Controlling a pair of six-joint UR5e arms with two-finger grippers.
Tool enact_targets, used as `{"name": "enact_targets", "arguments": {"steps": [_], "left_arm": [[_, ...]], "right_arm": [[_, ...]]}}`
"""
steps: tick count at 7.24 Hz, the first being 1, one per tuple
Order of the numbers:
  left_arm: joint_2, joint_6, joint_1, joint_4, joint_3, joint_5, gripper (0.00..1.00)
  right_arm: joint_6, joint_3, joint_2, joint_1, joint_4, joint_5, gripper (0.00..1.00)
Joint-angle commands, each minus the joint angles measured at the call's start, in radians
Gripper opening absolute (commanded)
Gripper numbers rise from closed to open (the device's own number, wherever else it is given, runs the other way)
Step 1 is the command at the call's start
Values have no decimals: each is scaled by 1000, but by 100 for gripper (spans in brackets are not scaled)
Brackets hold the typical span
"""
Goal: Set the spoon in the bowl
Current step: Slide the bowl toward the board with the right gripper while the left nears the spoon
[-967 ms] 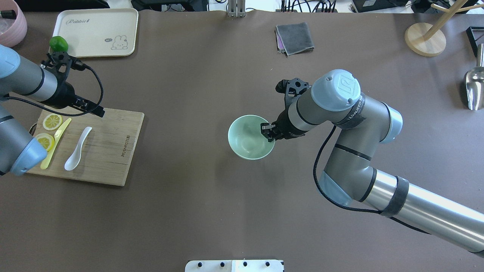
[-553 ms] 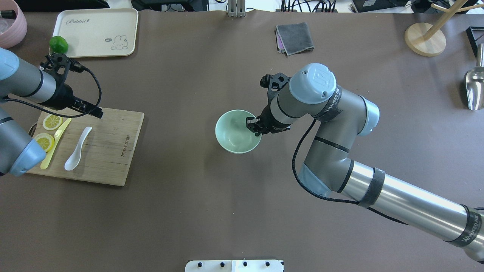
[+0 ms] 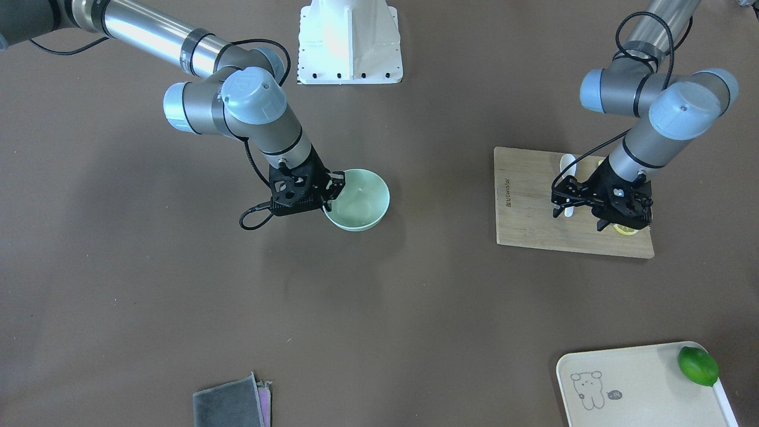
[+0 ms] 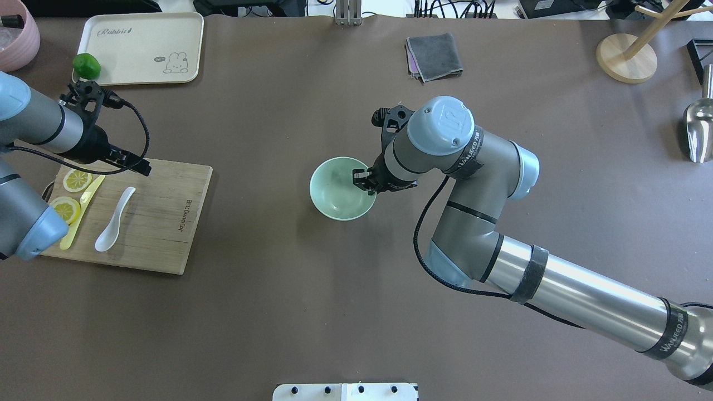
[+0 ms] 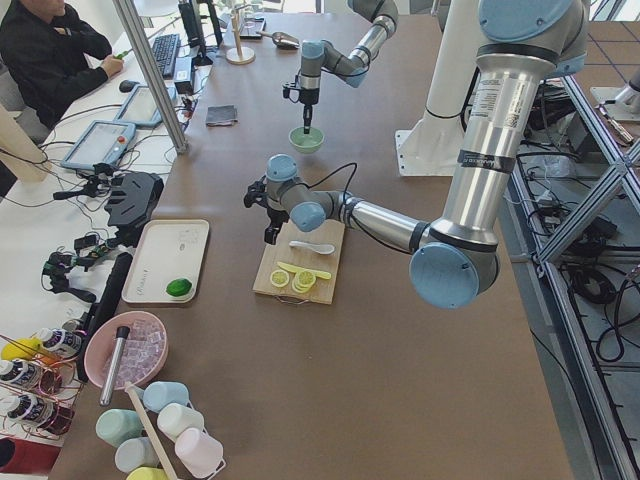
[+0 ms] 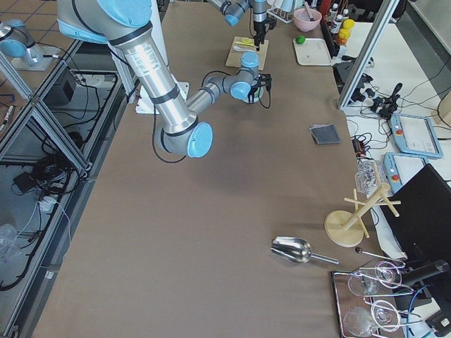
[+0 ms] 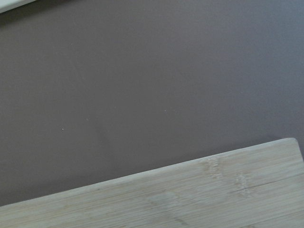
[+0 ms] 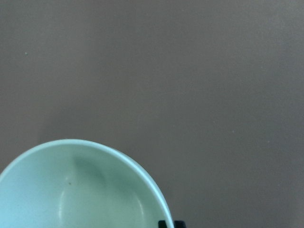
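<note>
Moved since a sec ago: bowl [image 4: 333, 192] hauled sideways toward the cutting board [image 4: 161, 223] side, right gripper [image 4: 363, 181] along with it; spoon [image 4: 111, 223] not budged.
Spoon spot: flat on the cutting board, scoop at the near end, handle pointing away, well apart from the bowl.
Right beside it: yellow knife [image 4: 82, 210], then two lemon slices [image 4: 77, 179] past that.
Bowl spot: upright on the brown table [image 4: 278, 306], roughly in the middle, nothing in it.
Right claw: clamped narrow on the bowl's rim, one finger inside, one outside.
Idle left gripper [image 4: 136, 162]: hovering over the board's far edge with nothing in it; wide open.
Far end: rabbit tray [image 4: 139, 50], lime [image 4: 86, 65] by its corner, folded grey cloth [image 4: 434, 55].
Step, best guess: parking the bowl closer to the left side; spoon pickup not started yet.
Next up: let go of the rim and back off, then drop the left claw low across that short thick handle. Glossy and flat on wood, so probably slippy. Knife close enough to get bumped, so come in on the clear side.
</note>
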State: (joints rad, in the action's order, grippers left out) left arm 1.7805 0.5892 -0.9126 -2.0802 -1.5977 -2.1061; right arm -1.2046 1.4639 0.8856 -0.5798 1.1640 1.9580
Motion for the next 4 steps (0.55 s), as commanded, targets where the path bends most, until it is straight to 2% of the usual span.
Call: {"name": "enact_targets", "arguments": {"steps": [1,4], "left_arm": [[-22,4,1,-1,-2,0,97],[-52,110,29,-9,-16,0,97]], "right_arm": [[-1,-8,-11,11,-1,-5,99],[-4,54,-7,-1,3,-1,100]]}}
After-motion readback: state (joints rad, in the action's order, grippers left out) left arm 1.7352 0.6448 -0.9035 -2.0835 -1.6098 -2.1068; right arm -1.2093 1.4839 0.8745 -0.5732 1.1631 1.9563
